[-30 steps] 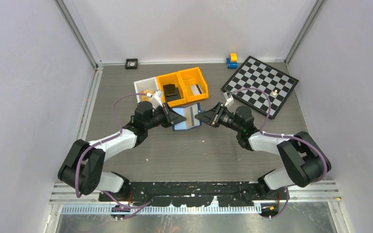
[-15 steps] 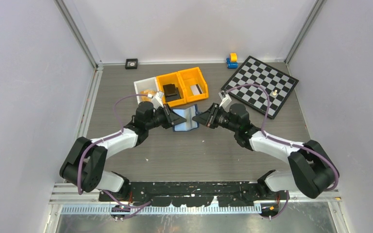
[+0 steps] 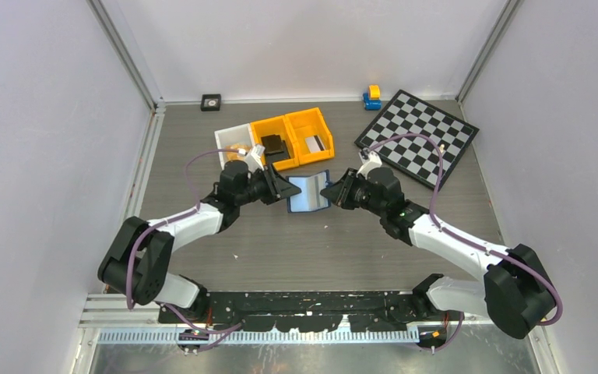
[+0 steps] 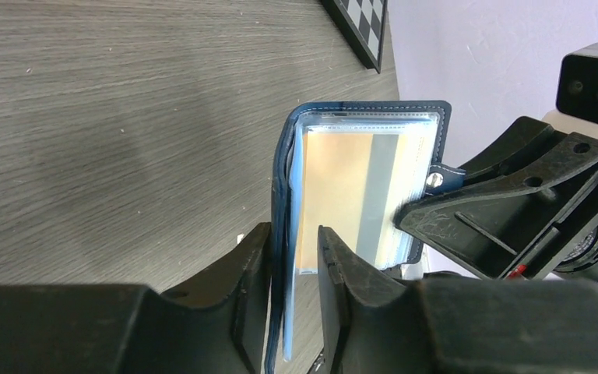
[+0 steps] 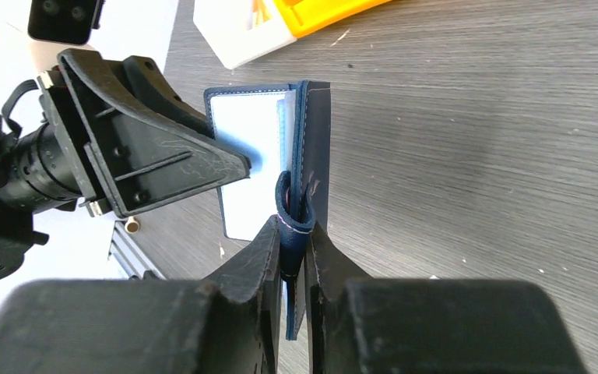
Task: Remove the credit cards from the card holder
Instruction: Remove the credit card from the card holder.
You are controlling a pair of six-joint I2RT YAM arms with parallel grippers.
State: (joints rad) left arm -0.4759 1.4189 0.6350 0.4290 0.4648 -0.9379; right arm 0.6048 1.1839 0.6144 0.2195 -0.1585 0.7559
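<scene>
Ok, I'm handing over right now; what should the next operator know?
Pincers: left pincer open, jaws loosely straddling one cover of the card holder; right pincer shut on the card holder's snap tab.
Where: card holder hangs open between both arms, above the table.
Done: card holder opened.
Left: tan card sits in its clear sleeve; draw the cards out.

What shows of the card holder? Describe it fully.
The card holder is a navy folding wallet, leather-like with pale stitching, held half open on edge between both arms. Clear sleeves inside show a tan card with a grey stripe. The right gripper pinches its snap tab and cover; the left gripper straddles the other cover loosely.
</scene>
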